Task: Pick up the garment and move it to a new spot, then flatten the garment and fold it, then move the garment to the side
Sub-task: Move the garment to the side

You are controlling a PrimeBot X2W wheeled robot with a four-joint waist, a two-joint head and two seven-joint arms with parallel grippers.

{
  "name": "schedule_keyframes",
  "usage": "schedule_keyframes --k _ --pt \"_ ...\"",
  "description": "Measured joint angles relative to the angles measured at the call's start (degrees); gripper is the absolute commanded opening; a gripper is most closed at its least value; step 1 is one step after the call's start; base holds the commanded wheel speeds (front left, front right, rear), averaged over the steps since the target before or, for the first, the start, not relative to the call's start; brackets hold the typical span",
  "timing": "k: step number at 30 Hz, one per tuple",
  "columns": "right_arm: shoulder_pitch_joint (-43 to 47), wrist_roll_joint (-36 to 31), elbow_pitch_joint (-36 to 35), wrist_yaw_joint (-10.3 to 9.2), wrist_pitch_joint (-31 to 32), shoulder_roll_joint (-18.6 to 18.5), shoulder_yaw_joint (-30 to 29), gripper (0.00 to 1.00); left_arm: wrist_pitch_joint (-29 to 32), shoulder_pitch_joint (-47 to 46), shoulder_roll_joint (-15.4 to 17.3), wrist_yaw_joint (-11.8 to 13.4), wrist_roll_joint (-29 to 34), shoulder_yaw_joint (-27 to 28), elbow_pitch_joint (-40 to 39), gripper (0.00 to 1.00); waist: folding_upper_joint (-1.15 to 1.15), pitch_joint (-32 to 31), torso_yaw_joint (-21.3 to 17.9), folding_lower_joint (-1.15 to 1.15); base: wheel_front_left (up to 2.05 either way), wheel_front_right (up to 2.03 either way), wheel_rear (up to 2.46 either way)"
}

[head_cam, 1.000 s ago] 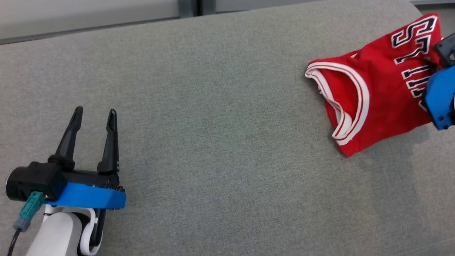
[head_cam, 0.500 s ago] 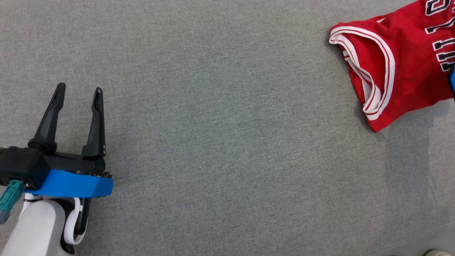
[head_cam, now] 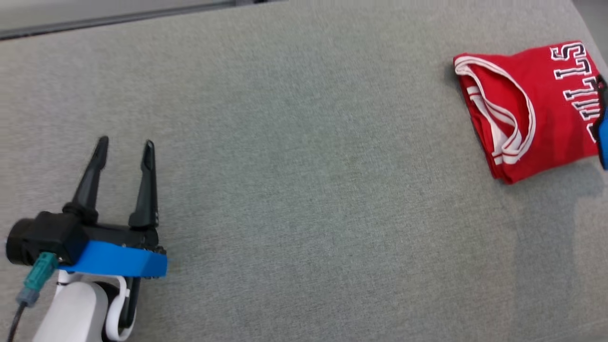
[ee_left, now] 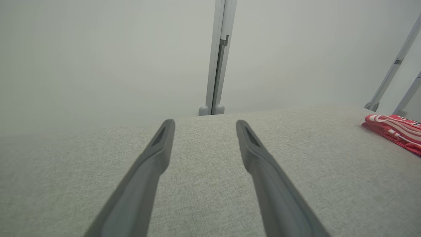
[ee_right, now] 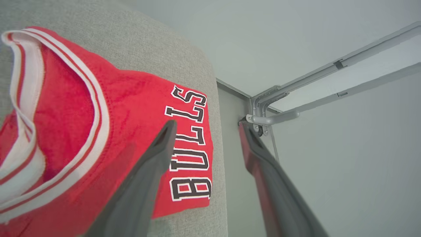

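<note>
**GARMENT AT RH EDGE: SNAG / DROP-OFF RISKS**

**1. Layout (approx., by size)**
- Top (head_cam: 294, 199): grey fabric-covered, flat. Its RH edge runs just beside the garment.
- Garment (head_cam: 536, 109): red jersey, folded to a compact block. It lies at the far right of the top, near the rear corner. Fold and side placement look done (judgement).
- L gripper (head_cam: 126, 141): lower left, well apart from the garment. Fingers spread, nothing between them.
- R gripper (ee_right: 207, 122): above the lettered end, fingers spread, nothing held. One finger is over the cloth, the other past the edge of the top.
- Lettering (head_cam: 572, 71): on the end nearest the edge.
- Trim (head_cam: 528, 114): white/red neckline band toward centre, lying loose and not flat.

**2. Failure modes**
- Fold reopens. Cause: a low retreat of the R gripper lets a fingertip catch the upper layer.
- Garment slides off the top. Cause: any outward push, since there is little margin at the edge.
- Trim snags. Cause: a finger passing through a loose band loop.
- Contact not confirmed: can't tell if the inboard finger touches the cloth, so lift straight up first.
</note>
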Motion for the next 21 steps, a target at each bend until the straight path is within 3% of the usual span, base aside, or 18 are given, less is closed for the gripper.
schedule_keyframes --k 5,11,21 --pt "7.5 2.2 -4.1 -0.02 -3.0 3.8 -6.4 1.0 -0.8 2.7 -1.7 0.1 -0.4 -0.5 2.0 1.0 0.0 -4.4 1.9 -0.01 0.0 0.0 0.0" --pt "20.2 5.6 -15.0 -0.01 -8.0 10.1 -11.2 1.0 -1.6 6.4 -2.7 0.1 -1.0 -0.2 5.4 1.0 0.0 -10.3 4.5 -0.02 0.0 0.0 0.0" --pt "37.4 9.8 -32.7 -0.02 -10.3 18.3 -10.7 1.0 -1.8 12.2 -4.7 0.6 -0.9 0.0 9.1 1.0 0.0 -18.7 9.0 -0.02 0.0 0.0 0.0"
